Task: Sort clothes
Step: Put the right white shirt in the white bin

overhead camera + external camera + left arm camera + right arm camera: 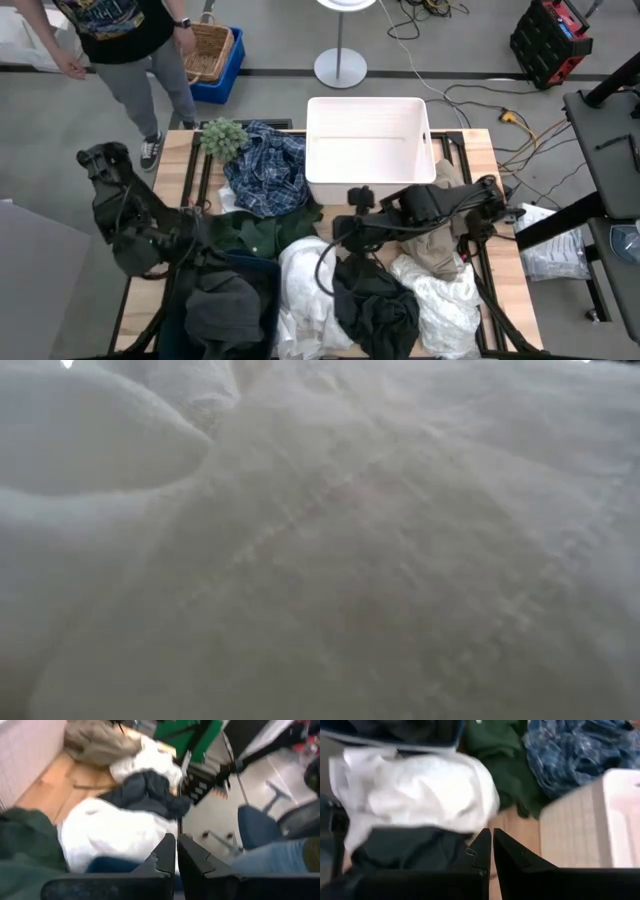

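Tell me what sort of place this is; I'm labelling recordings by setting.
Probably a robotics lab or workshop, not a home: a wooden table on a grey floor, loose cables running across it, a red and black tool case, and a person standing by.

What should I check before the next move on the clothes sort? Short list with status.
1. Left hand empty: ok, fingers shut with nothing between them, above the white garment.
2. Right hand empty: ok, shut with nothing held, over the dark grey garment.
3. White bin ready to receive: ok, it looks empty in the high view.
4. Clothes still unsorted: not ok, the plaid shirt, dark green garment and khaki garment all lie on the table.
5. Low view usable: not ok, white fabric fills it.
6. Person clear of the arms: ok, standing beyond the table's far left corner.
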Controlling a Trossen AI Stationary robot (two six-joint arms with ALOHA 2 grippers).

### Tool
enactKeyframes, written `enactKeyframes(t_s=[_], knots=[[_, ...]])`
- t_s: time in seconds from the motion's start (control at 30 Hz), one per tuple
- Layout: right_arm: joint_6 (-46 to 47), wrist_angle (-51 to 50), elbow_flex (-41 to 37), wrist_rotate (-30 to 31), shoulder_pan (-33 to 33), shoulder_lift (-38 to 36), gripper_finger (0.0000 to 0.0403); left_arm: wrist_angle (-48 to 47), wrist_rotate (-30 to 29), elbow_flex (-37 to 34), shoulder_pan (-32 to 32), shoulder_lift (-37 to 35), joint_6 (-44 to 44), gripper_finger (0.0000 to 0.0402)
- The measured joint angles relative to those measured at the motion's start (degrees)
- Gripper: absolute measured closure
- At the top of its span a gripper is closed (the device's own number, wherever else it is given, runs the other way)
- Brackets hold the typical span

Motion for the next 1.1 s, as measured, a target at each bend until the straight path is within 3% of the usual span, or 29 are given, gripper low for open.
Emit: enactKeyframes(t_s=[0.17,0.47,0.83,1.1], knots=[[-3.0,-5.7,-0.2,0.1,0.0,-4.0,0.039,2.4,0.1,0.0,5.1,0.0,1.1,0.0401],[-9.7,-4.8,-0.6,1.6,0.0,-12.4,0.039,10.9,-5.1,0.0,13.8,0.1,2.1,0.0401],[-13.4,-2.9,-4.1,1.7,-0.1,-17.7,0.039,21.0,-7.8,0.0,14.5,5.9,3.2,0.0402],[-11.8,4.7,-14.4,1.6,-0.1,-22.0,0.039,20.9,-7.8,2.5,14.6,8.2,11.7,0.0401]])
